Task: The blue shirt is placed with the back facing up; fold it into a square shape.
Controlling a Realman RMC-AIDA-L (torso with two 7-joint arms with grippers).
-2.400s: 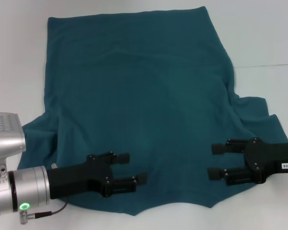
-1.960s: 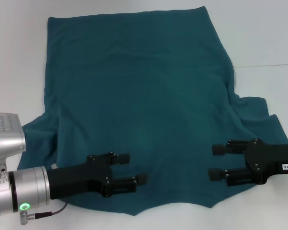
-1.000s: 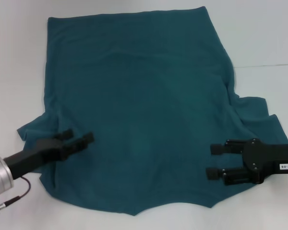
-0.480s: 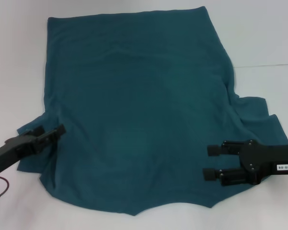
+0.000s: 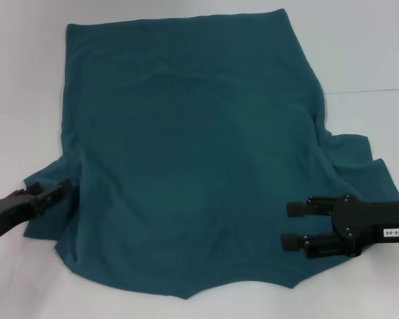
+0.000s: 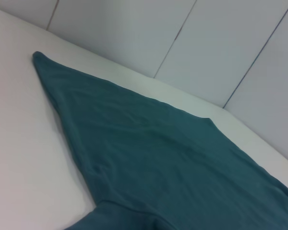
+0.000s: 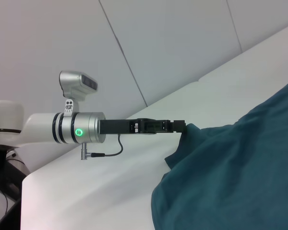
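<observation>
The blue shirt [image 5: 186,146] lies spread flat on the white table, plain side up, its hem at the far side and its sleeves toward me. The left wrist view shows its long edge and one far corner [image 6: 182,163]. My left gripper [image 5: 53,193] is low at the left sleeve's outer edge; in the right wrist view the same gripper [image 7: 177,127] touches the tip of that sleeve [image 7: 240,177]. My right gripper [image 5: 292,224] is open, level above the shirt near the right sleeve, with nothing between its fingers.
The white table [image 5: 366,46] surrounds the cloth on all sides, with a thin seam line [image 5: 372,90] at the right. Panelled white walls [image 6: 134,33] stand behind the table. The left arm's silver wrist [image 7: 79,132] reaches in over the table edge.
My left arm has swung from the shirt's near middle out to the left sleeve and turned on edge. The right gripper has crept slightly left, still open. The shirt has not moved.
</observation>
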